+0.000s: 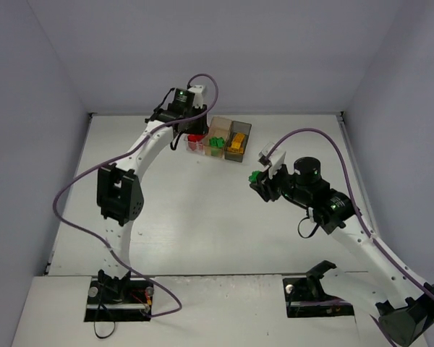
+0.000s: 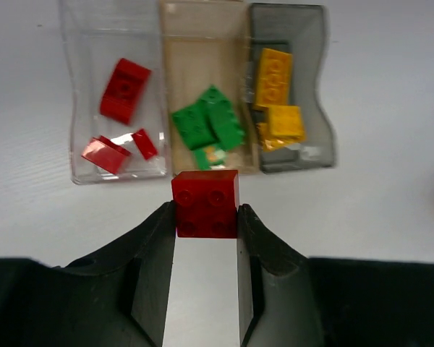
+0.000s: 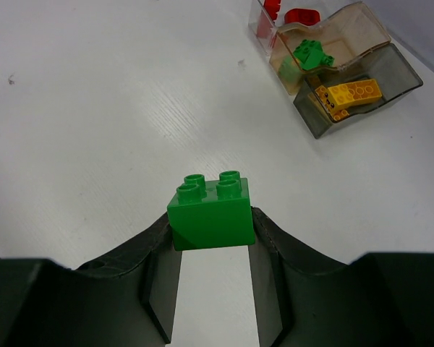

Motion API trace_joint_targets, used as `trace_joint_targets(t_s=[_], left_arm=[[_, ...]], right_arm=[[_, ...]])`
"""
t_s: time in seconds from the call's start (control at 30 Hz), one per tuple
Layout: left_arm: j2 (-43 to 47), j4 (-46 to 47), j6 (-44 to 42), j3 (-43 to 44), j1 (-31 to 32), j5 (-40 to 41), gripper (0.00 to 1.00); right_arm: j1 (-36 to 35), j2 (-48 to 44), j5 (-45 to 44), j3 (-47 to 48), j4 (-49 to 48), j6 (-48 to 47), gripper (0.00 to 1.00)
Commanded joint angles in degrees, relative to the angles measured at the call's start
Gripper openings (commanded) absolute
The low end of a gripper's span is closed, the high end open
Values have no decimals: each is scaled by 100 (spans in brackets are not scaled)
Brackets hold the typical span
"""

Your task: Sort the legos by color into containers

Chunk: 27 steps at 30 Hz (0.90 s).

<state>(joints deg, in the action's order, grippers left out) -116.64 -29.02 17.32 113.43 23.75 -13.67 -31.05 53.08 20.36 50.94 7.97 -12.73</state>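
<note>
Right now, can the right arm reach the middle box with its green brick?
Probably yes. The table between the right gripper, shut on the green brick, and the middle box looks bare. But the left gripper, holding a red brick, hangs close to that box and could crowd it.

The scene is lit brightly and evenly, seemingly from above, and only faint, soft shadows are cast on the white table. Small glints are seen on the clear container. The near fingers are rendered slightly soft.
</note>
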Motion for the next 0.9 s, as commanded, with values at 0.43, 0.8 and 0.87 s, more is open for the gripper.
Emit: trace_joint_targets(t_s=[0.43,0.8,0.87], left_arm=[[-1977,-8,-528,2429,-300,1253,37],[-1407,159,-388,1894,-309,1103,68],[-863,124,-265,1509,-318,1278,69]], right_arm=[[37,97,-120,162,-173,227,0],[248,1432,195,1153,-515,-116,0],[520,2011,537,1435,-699,-98,0]])
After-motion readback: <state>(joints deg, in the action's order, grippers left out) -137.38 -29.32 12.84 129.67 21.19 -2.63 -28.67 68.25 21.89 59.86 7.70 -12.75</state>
